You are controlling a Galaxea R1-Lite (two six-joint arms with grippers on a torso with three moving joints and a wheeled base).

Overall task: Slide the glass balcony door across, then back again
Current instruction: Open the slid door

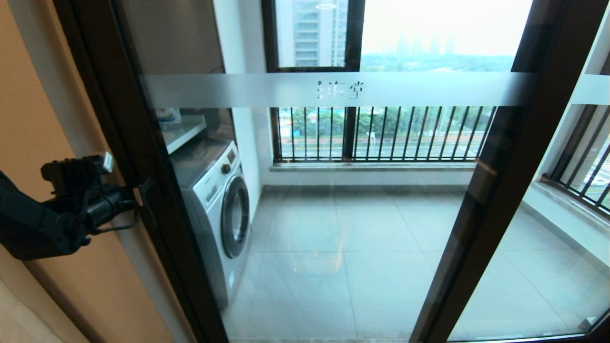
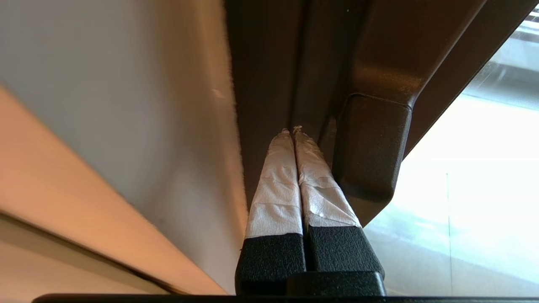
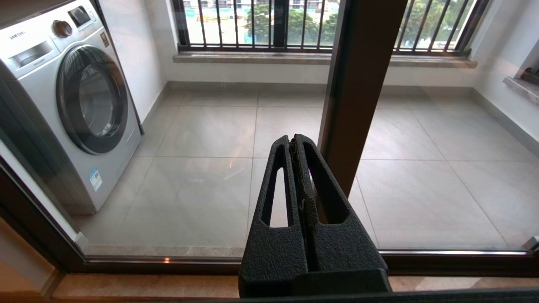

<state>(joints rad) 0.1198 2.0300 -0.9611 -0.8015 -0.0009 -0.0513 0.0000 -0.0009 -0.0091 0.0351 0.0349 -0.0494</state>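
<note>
Glass balcony door (image 1: 333,190) closed against the wall-side jamb, its dark brown left stile (image 1: 143,157) serving as landmark. Left gripper (image 2: 293,131) set against that stile's recessed channel, just beside the raised handle block (image 2: 370,147), taped fingers (image 2: 276,185) pressed together with nothing between them. Right gripper (image 3: 293,141) held low, well right of the stile, facing the glass near the door's other stile (image 3: 358,84), likewise closed and empty.

Probable faults from this position:
- Fingertip slip out of the channel under sideways load, caused by smooth tape against painted metal.
- Push applied off the travel axis, binding the panel in its track.
- Contact riding onto the handle block, deflecting the wrist.
- Washing machine (image 1: 214,200) behind the glass: no conflict expected.
</note>
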